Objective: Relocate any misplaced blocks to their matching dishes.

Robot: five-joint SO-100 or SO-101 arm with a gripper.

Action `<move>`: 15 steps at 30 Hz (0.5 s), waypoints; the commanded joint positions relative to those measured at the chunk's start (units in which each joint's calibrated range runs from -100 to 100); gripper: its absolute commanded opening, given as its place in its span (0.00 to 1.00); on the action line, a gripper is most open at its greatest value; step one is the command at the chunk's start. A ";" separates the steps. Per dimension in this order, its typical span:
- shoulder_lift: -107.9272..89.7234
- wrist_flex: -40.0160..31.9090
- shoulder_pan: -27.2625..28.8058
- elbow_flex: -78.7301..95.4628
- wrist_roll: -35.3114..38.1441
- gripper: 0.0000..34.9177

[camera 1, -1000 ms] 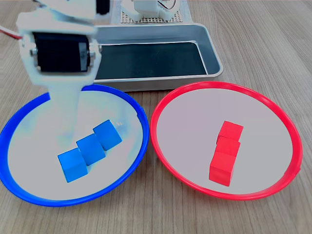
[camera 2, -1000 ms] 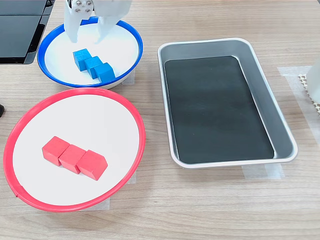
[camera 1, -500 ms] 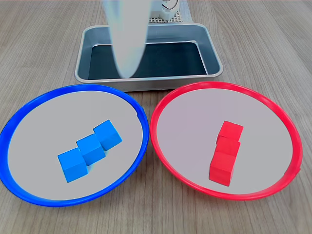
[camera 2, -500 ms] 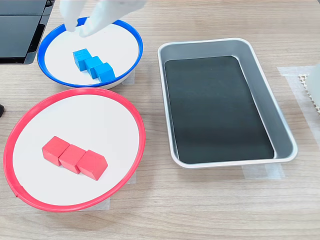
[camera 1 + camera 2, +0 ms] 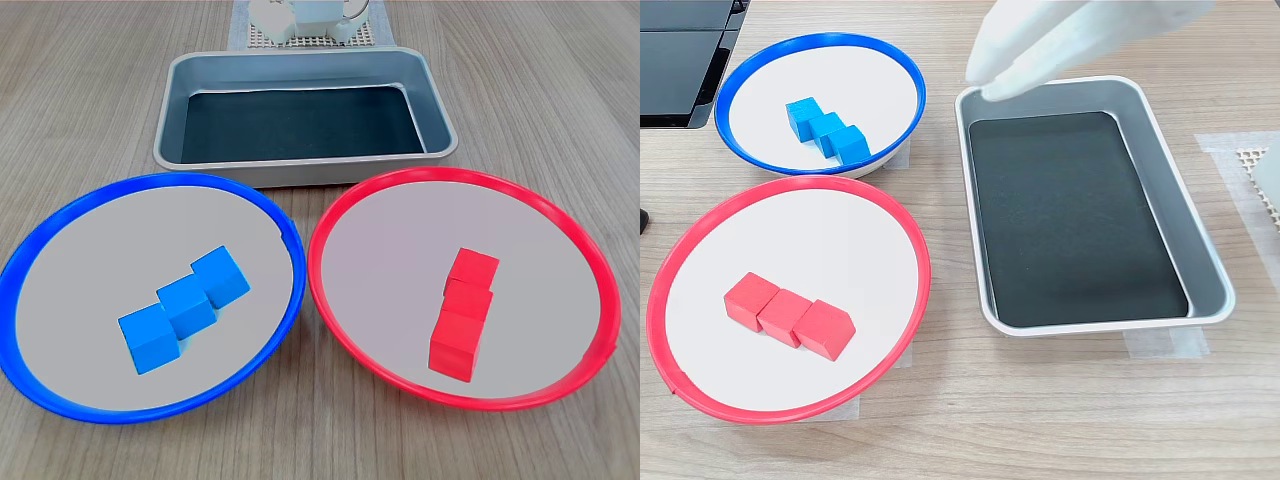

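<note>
Item 1, blue-rimmed plate (image 5: 262, 203): sits at the first exterior view's left, and at the top left of the second exterior view. I count three blue cubes (image 5: 185, 308) on its grey centre, lined up in a diagonal row, each touching the next.

Item 2, red-rimmed plate (image 5: 340, 340): sits at the first exterior view's right, just beside the blue-rimmed one, rims close but apart. I count three red cubes (image 5: 464, 314) on it, in a row and touching; in the second exterior view they lie near the plate's centre.

Item 3, metal tray (image 5: 300, 172): rectangular, with a dark bottom, behind both plates in the first exterior view and at the second exterior view's right. I see no cube in it.

Item 4, gripper (image 5: 985, 80): visible to me only in the second exterior view, as a pale, motion-blurred shape reaching in from the top edge, its tip above the tray's upper left corner. The blur hides the jaws, so I cannot tell whether they are parted or closed.

Item 5, arm base (image 5: 295, 15): white housing on a perforated mat at the top edge of the first exterior view, behind the tray.

Item 6, table (image 5: 540, 110): wood-grain surface under everything.
</note>
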 commanded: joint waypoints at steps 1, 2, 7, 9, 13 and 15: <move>-6.03 0.12 0.79 1.93 -1.61 0.01; -7.06 -0.29 1.07 2.84 -2.34 0.01; -15.67 -1.77 2.39 8.84 -6.20 0.01; -20.53 -1.77 3.33 12.12 -7.42 0.01; -31.53 2.35 5.87 18.95 -8.79 0.01; -37.33 6.07 7.37 22.14 -9.04 0.01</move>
